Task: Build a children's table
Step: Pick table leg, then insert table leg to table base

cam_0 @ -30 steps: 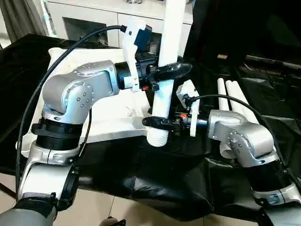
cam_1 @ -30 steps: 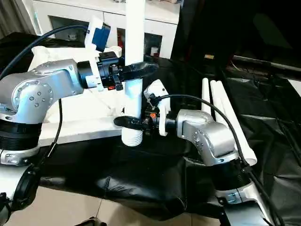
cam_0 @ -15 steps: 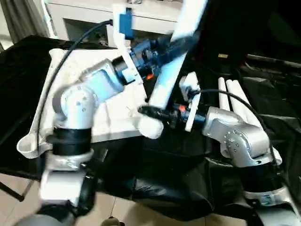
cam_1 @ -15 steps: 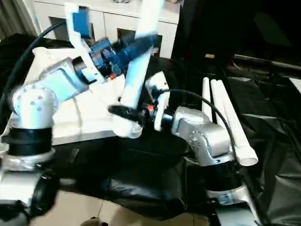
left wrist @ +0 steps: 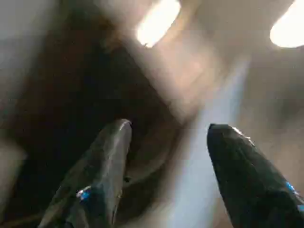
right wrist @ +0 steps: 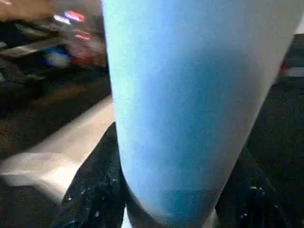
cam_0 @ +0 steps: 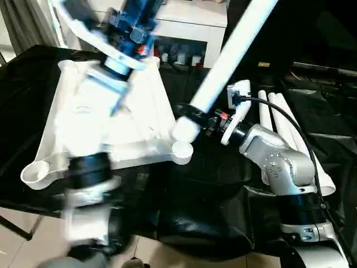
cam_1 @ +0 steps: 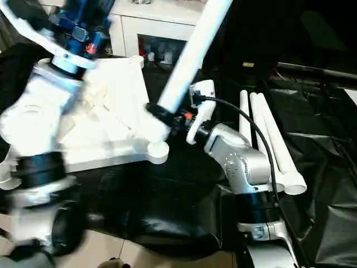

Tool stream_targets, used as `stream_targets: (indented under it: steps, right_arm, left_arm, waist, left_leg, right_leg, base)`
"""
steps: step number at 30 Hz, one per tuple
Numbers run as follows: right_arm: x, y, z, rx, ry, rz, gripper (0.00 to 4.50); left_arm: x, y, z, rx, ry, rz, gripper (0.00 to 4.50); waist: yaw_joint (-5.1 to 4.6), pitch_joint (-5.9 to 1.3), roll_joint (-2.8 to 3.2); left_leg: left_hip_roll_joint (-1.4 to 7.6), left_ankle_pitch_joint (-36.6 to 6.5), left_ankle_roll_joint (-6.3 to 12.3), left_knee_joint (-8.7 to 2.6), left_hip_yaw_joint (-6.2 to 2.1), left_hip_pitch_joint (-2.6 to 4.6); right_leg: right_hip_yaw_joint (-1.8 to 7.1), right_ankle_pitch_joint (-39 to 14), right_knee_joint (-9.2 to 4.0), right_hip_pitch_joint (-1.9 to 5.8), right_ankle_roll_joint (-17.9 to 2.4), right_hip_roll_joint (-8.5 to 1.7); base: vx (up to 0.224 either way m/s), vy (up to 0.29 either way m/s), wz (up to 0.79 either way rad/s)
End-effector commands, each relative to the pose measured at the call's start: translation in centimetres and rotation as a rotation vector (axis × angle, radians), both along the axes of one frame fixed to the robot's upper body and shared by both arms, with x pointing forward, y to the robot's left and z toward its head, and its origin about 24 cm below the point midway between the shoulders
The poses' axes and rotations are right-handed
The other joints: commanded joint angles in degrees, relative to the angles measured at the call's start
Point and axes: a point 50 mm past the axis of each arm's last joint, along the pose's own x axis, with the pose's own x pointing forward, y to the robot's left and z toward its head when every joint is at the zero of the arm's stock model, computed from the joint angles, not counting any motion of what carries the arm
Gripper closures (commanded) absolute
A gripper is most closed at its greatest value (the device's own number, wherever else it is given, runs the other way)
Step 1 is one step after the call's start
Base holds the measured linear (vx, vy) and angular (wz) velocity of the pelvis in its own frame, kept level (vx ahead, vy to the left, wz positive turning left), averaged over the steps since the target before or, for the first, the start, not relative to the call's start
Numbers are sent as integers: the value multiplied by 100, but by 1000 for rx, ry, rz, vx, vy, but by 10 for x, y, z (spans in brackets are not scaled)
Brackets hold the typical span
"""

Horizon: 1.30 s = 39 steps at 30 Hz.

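Note:
The white tabletop [cam_0: 142,106] lies underside up on the black sheet, its round corner socket [cam_0: 182,150] at the near right. A long white leg [cam_0: 234,50] slants up to the right, its thick lower end just above that socket. My right gripper [cam_0: 194,114] is shut on the leg near that end; in the right wrist view the leg [right wrist: 180,95] sits between the two black fingers. My left arm [cam_0: 120,53] is blurred, raised over the tabletop's far side. My left gripper [left wrist: 168,128] stands open with nothing between its fingers.
Three spare white legs [cam_0: 284,128] lie side by side on the black sheet [cam_0: 212,190] to the right. A white cabinet [cam_0: 189,28] stands behind the work. The sheet's front edge hangs over the floor.
My left gripper has let go of the leg and its arm has swung up and back to the left. The leg has tipped from upright to leaning right, still held by my right gripper.

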Motion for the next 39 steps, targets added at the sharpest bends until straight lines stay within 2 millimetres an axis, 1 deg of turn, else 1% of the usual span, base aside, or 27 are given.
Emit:
stream_targets:
  steps: [1,3,4,5,6,7,8,10,11,12,13,14,15,16,18,19,20,22,24,25,27,29,30,31,33,36,39]
  right_arm:
    - [5,-9,-3,-94,-54,-79,265]
    - [5,-11,-7,-114,-49,-94,265]
    - [6,-14,-10,-100,-36,-116,265]
    - [6,-14,-10,-97,-33,-120,265]
    - [5,-19,-14,-80,-20,-153,265]
    - [5,-19,-16,-69,-10,-159,265]
    - [4,-19,-19,-46,10,-161,265]
    - [3,-18,-20,-43,18,-153,265]
    - [2,-15,-24,-47,17,-132,265]
    - [2,-15,-24,-47,17,-132,265]
    - [0,-12,-26,-57,9,-108,265]
    - [0,-12,-26,-57,9,-108,265]
    - [-3,-10,-28,-66,4,-77,265]
    - [-4,-9,-29,-69,13,-70,265]
    - [-6,-8,-29,-64,16,-58,265]
    - [-8,-8,-28,-60,3,-44,265]
    - [-8,-8,-29,-64,1,-45,265]
    - [-9,-9,-30,-71,-1,-49,265]
    - [-10,-9,-31,-69,7,-49,265]
    - [-11,-11,-31,-62,9,-52,265]
    - [-11,-11,-31,-61,7,-54,265]
    - [-11,-12,-31,-59,4,-55,265]
    - [-12,-12,-31,-56,1,-56,265]
    - [-12,-13,-30,-52,-1,-62,265]
    - [-12,-14,-31,-53,0,-65,265]
    - [-12,-14,-31,-55,0,-67,265]
    - [-12,-16,-31,-55,1,-75,265]
  left_arm:
    - [4,2,-34,290,-12,117,158]
    - [3,7,-43,327,-2,100,158]
    - [0,10,-54,416,2,64,158]
    - [0,11,-57,439,1,56,158]
    - [-5,13,-79,594,26,-27,175]
    - [-6,13,-85,627,38,-49,186]
    - [-9,14,-100,699,72,-109,186]
    - [-10,15,-107,713,97,-144,202]
    - [-12,15,-118,747,120,-199,212]
    - [-12,15,-118,747,120,-199,221]
    - [-14,16,-131,775,168,-284,227]
    - [-14,16,-131,775,168,-284,227]
    - [-15,21,-140,817,210,-346,227]
    - [-13,24,-144,840,232,-354,233]
    - [-11,27,-147,856,245,-360,244]
    - [-4,33,-153,897,285,-345,257]
    - [-3,35,-154,899,296,-338,264]
    - [1,38,-157,906,321,-326,285]
    - [2,39,-158,909,334,-329,297]
    - [4,44,-163,923,380,-351,308]
    - [4,45,-165,929,393,-363,316]
    - [4,46,-166,924,407,-380,319]
    - [4,46,-168,908,427,-408,327]
    - [3,47,-170,888,454,-441,352]
    - [5,48,-170,886,456,-439,358]
    - [7,50,-170,906,456,-425,395]
    - [7,54,-171,927,469,-423,406]
  waist:
    - [-16,-429,98]
    - [-30,-449,119]
    - [-30,-477,102]
    - [-14,-482,112]
    - [-31,-472,51]
    - [-28,-458,83]
    - [-36,-452,29]
    - [-26,-436,75]
    - [-36,-434,53]
    - [-32,-435,65]
    - [-33,-427,47]
    - [-39,-427,52]
    - [-49,-419,56]
    - [-64,-408,55]
    - [-56,-418,62]
    - [-61,-421,89]
    - [-69,-422,80]
    - [-73,-439,108]
    - [-74,-444,95]
    - [-77,-443,126]
    - [-77,-451,100]
    - [-86,-446,100]
    - [-87,-440,138]
    - [-93,-426,121]
    - [-86,-432,116]
    - [-89,-439,116]
    - [-89,-442,126]
  left_leg:
    - [371,-1007,-432,-470,-189,147]
    - [369,-786,-465,-449,-174,126]
    - [362,-546,-405,-426,-162,125]
    - [359,-493,-355,-423,-167,118]
    - [355,-472,-281,-427,-143,120]
    - [343,-527,-234,-435,-142,101]
    - [349,-542,-215,-438,-123,116]
    - [357,-690,-235,-449,-115,138]
    - [357,-707,-243,-455,-116,127]
    - [354,-777,-262,-459,-114,134]
    - [348,-810,-246,-462,-113,129]
    - [355,-839,-258,-465,-114,128]
    - [355,-901,-259,-471,-117,134]
    - [352,-959,-255,-479,-122,122]
    - [353,-982,-248,-474,-118,148]
    - [355,-962,-237,-473,-129,139]
    - [349,-970,-236,-470,-122,144]
    - [363,-903,-245,-465,-140,137]
    - [375,-882,-241,-465,-143,133]
    - [368,-859,-210,-458,-139,130]
    - [367,-856,-192,-456,-138,129]
    - [383,-887,-193,-466,-146,129]
    - [374,-919,-191,-461,-146,130]
    - [361,-1009,-192,-462,-135,132]
    - [378,-1049,-216,-467,-142,136]
    - [393,-1030,-202,-471,-151,140]
    - [393,-993,-172,-466,-148,139]
  right_leg:
    - [418,-1011,-490,278,-268,-581]
    - [416,-600,-439,277,-434,-566]
    - [404,8,-366,276,-745,-546]
    - [401,160,-353,278,-810,-552]
    - [401,306,-348,269,-924,-543]
    - [409,214,-334,285,-977,-561]
    - [412,165,-357,274,-990,-562]
    - [422,-137,-382,254,-981,-586]
    - [422,-174,-384,263,-986,-587]
    - [422,-288,-391,258,-980,-591]
    - [426,-415,-417,259,-957,-601]
    - [429,-456,-411,259,-961,-609]
    - [429,-534,-434,247,-958,-605]
    - [436,-633,-445,257,-931,-604]
    - [436,-656,-448,243,-922,-607]
    - [433,-577,-445,247,-958,-608]
    - [434,-560,-447,241,-956,-601]
    - [428,-347,-410,258,-1043,-619]
    - [426,-243,-393,267,-1101,-630]
    - [427,-144,-390,265,-1161,-629]
    - [431,-98,-388,282,-1170,-635]
    - [423,-99,-386,278,-1236,-645]
    - [424,-137,-398,272,-1248,-645]
    - [431,-315,-433,275,-1244,-643]
    - [434,-400,-435,281,-1238,-660]
    - [429,-272,-415,275,-1290,-656]
    - [429,-126,-400,281,-1338,-662]
  base:
    - [0,0,0]
    - [0,0,0]
    - [0,0,0]
    - [0,0,0]
    - [0,0,0]
    - [0,0,0]
    - [0,0,0]
    - [0,0,0]
    - [0,0,0]
    - [0,0,0]
    - [0,0,0]
    - [0,0,0]
    - [0,0,0]
    - [0,0,0]
    - [0,0,0]
    - [0,0,0]
    - [0,0,0]
    - [0,0,0]
    - [0,0,0]
    - [0,0,0]
    - [0,0,0]
    - [0,0,0]
    - [0,0,0]
    - [0,0,0]
    - [0,0,0]
    - [0,0,0]
    - [0,0,0]
